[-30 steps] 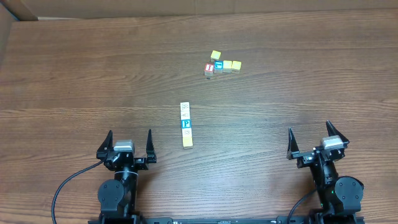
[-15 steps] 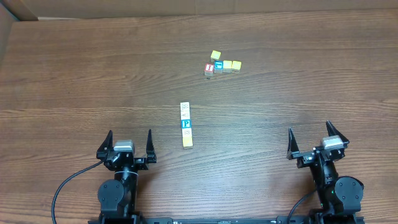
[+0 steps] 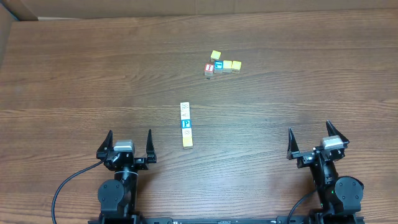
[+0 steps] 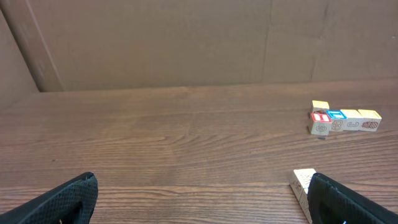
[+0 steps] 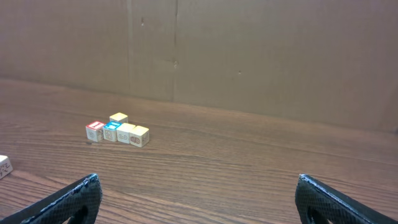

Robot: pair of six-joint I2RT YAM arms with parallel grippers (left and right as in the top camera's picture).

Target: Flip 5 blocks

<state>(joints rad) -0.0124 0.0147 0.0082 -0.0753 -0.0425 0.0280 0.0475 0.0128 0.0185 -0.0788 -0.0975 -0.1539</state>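
Blue-faced block [image 3: 186, 124] reads P; letter on red-faced cube [image 3: 209, 67] unreadable.

change, row of blocks [image 3: 186, 125]: none; same position on the table.
change, left gripper [image 3: 129, 134]: none; jaws equally spread.
change, right gripper [image 3: 309, 129]: none.

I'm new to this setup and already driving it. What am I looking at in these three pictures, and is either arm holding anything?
You have two robot arms at a wooden table. The wide picture looks straight down from above; the other two come from a camera on each wrist. The left pincer and right pincer are both open and hold nothing. Ahead of them, mid-table, lies a row of five blocks, one with a white P. A separate cluster of blocks sits farther back.
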